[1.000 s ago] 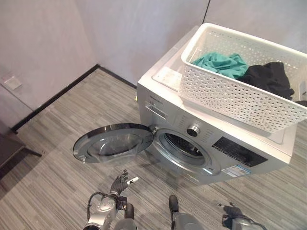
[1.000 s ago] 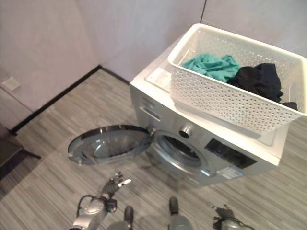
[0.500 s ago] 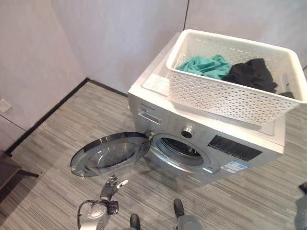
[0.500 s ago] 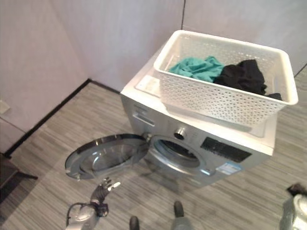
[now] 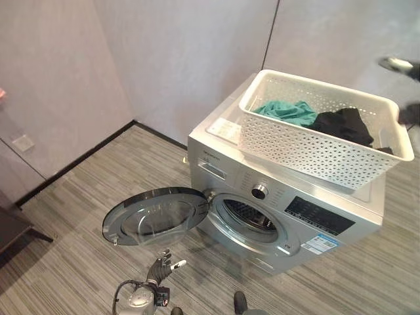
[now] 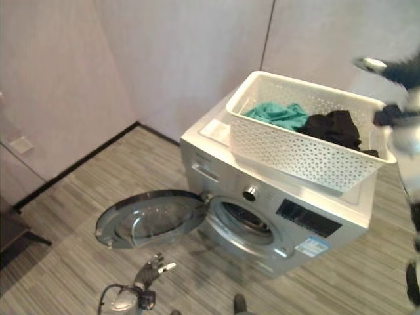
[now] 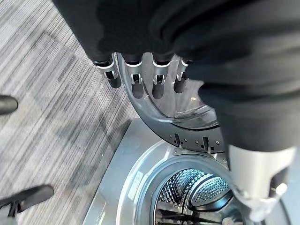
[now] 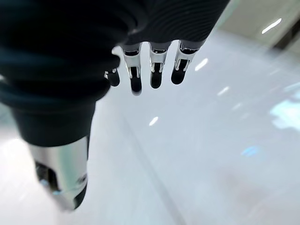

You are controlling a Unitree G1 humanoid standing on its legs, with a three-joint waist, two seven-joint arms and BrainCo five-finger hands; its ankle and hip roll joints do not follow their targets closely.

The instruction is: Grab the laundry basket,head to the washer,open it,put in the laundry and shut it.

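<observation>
A silver front-loading washer (image 5: pixel 262 197) stands against the wall. Its round glass door (image 5: pixel 154 215) is swung wide open to its left, and the drum (image 7: pixel 194 190) looks bare. On top of the washer sits the white perforated laundry basket (image 5: pixel 315 147), holding a teal cloth (image 5: pixel 285 111) and a black cloth (image 5: pixel 344 125). My left hand (image 5: pixel 159 268) hangs low over the floor in front of the door, fingers (image 7: pixel 136 79) straight, holding nothing. My right hand (image 6: pixel 397 73) is raised high by the basket's right end, fingers (image 8: pixel 157 70) straight and open.
Grey striped floor lies in front of the washer. Pale walls with a black baseboard meet in a corner behind it. A wall socket (image 5: pixel 23 142) sits low on the left wall, and a dark piece of furniture (image 5: pixel 10 230) shows at the left edge.
My right hand has risen from low at the lower right to high beside the basket's right end. The left hand stays low. The camera has shifted.
</observation>
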